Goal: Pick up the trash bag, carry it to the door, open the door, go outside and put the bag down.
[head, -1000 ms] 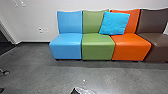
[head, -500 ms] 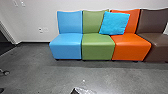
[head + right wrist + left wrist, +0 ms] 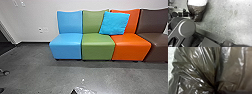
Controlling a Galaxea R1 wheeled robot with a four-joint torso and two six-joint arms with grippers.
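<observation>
A crumpled, shiny patch of the trash bag (image 3: pixel 85 90) shows at the bottom edge of the head view, beside a small dark piece. In the left wrist view the dark, translucent trash bag (image 3: pixel 201 65) is very close, its folds drawn together at one dark point. The right wrist view has the trash bag (image 3: pixel 197 13) with a bright white part; my left gripper (image 3: pixel 189 14) meets its side, shut on the gathered plastic.
A row of blue (image 3: pixel 66 46), green (image 3: pixel 98 46), orange (image 3: pixel 130 46) and brown seats stands against the wall, with a blue cushion (image 3: pixel 115 23) on it. A dark opening is at the far left. Wheeled-base parts (image 3: pixel 5 72) show at the left edge.
The visible tip of the bag has shifted very slightly at the bottom of the head view. The seats and the camera have stayed put.
</observation>
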